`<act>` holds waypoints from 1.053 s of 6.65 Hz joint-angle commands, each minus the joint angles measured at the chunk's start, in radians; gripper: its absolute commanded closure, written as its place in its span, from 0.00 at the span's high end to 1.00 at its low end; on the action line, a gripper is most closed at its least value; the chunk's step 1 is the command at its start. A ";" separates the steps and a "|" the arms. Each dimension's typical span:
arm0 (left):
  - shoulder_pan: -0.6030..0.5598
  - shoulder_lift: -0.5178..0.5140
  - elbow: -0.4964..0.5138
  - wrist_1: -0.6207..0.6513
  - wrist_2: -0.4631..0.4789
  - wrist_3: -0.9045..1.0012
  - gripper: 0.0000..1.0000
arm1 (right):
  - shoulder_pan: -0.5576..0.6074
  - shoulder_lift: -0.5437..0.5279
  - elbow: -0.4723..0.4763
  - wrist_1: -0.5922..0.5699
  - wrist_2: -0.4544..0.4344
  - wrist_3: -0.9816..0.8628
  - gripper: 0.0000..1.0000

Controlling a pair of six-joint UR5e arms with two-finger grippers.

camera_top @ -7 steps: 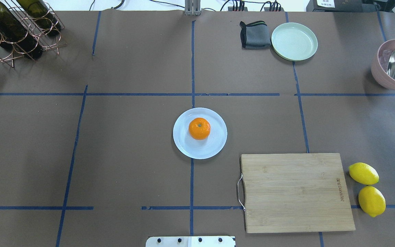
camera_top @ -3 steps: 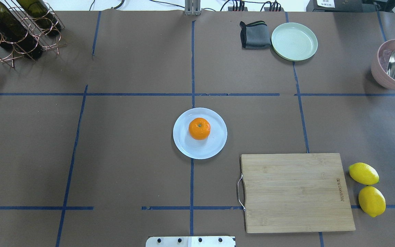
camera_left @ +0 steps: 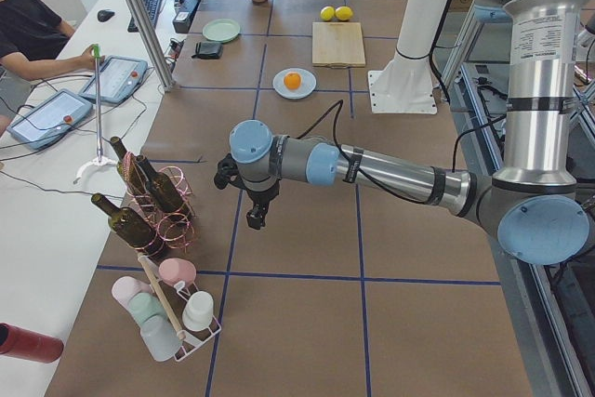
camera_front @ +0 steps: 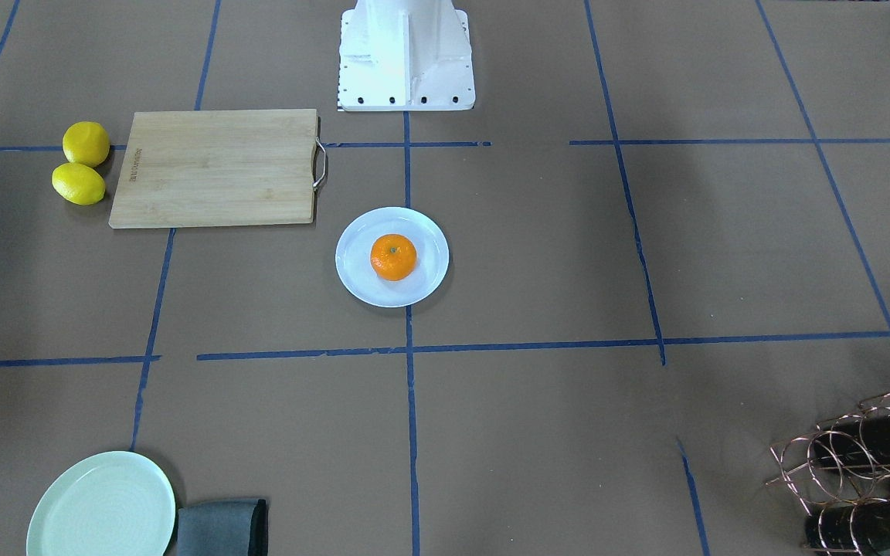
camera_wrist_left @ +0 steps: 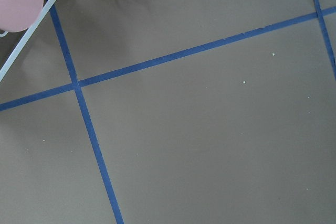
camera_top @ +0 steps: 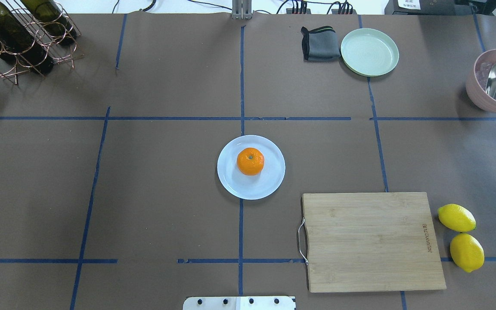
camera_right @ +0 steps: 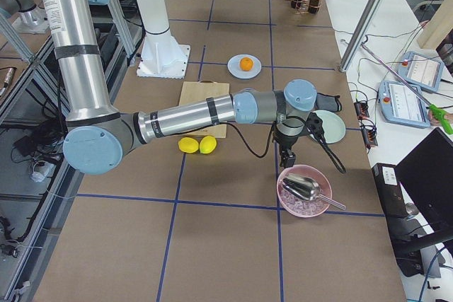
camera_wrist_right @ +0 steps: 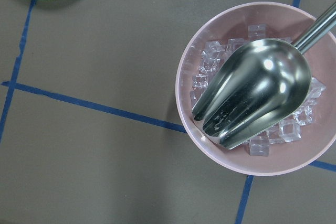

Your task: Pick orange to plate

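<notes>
The orange [camera_top: 250,161] sits near the middle of the pale bluish-white plate [camera_top: 269,186] at mid-table, stem dot up, with nothing touching it. Judged from that, the placing is done, and the step in hand is only to hold both arms off. The left gripper [camera_left: 255,214] hangs over bare table beside the wine-bottle rack [camera_left: 153,194], well apart from the plate. The right gripper [camera_right: 287,155] hangs just beside the pink bowl of ice [camera_right: 306,190] with its metal scoop [camera_right: 301,187], at the far right. Whether either is spread or closed I cannot tell, as only side views show them. Any move should rise first, steer wide of the rack and the scoop's handle, and not sweep low over the plate. A round fruit on a glossy plate would likely roll at a nudge.
</notes>
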 commanded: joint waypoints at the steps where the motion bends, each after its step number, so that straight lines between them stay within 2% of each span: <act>1: 0.000 -0.002 0.002 0.001 0.003 -0.001 1.00 | -0.003 0.002 -0.014 0.001 0.001 -0.012 1.00; 3: 0.002 -0.015 0.010 0.007 0.006 -0.001 1.00 | 0.001 0.003 -0.014 0.004 0.003 -0.010 1.00; 7: -0.026 0.030 0.016 0.056 0.015 0.001 1.00 | -0.002 0.003 -0.019 0.001 0.001 -0.012 1.00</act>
